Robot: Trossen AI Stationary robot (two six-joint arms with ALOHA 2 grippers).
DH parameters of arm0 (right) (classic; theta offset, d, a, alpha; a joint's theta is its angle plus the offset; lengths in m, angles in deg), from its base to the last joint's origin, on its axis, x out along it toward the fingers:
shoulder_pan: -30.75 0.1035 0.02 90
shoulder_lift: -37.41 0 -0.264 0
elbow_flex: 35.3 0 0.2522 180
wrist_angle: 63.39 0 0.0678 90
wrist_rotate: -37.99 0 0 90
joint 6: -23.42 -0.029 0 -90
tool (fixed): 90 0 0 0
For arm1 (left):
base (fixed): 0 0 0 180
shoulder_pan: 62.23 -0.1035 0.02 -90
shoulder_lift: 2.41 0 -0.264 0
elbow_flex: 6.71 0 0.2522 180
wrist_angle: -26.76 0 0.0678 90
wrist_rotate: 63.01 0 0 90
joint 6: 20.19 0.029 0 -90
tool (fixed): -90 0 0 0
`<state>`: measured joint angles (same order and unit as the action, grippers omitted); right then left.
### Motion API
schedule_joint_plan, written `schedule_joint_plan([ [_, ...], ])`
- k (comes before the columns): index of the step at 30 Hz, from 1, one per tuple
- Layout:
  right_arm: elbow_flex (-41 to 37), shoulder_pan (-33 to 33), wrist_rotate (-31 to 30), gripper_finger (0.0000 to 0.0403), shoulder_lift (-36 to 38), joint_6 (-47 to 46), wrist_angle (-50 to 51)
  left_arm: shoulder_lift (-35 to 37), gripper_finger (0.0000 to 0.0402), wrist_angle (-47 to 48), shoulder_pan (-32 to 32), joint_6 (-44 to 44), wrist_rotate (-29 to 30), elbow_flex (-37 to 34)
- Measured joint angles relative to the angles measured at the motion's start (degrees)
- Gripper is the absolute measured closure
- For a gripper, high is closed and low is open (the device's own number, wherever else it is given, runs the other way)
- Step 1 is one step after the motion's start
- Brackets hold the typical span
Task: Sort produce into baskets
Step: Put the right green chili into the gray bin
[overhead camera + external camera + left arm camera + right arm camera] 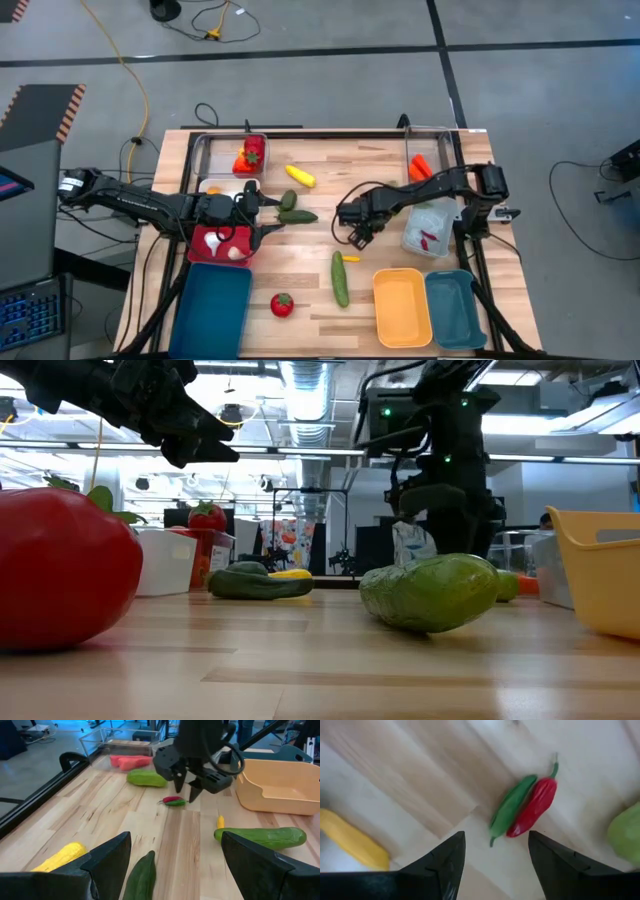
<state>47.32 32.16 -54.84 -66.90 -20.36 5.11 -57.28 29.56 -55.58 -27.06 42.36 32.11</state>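
Right pincer: the right pincer (189, 790) hangs above the middle of the pale wooden tabletop (320, 285), fingers parted and empty.
Chillies: a small red chilli (534, 806) and a small green chilli (510, 807) lie touching side by side on the wood, directly beneath that pincer.
Left pincer: the left pincer (270, 210) hovers open near the dark green cucumber (297, 216), holding nothing.
Nearby produce: a long green cucumber (340, 278), a yellow squash (300, 176), a red tomato (282, 305).
Baskets: an orange-yellow plastic tray (401, 306) beside a dark teal tray (454, 308); a pink-red tray (218, 248) under the left arm.
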Motion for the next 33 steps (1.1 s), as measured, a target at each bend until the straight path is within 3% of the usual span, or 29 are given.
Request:
schedule_joint_plan([
  [15,-1.5,3.3,-1.6,0.0166,0.0,-5.9,-3.4,0.0,0.0105,0.0,0.0,0.0,0.0,0.0],
  [33,-3.9,2.2,-1.9,0.0268,0.0,-4.4,-8.0,0.0,0.0105,0.0,0.0,0.0,0.0,0.0],
])
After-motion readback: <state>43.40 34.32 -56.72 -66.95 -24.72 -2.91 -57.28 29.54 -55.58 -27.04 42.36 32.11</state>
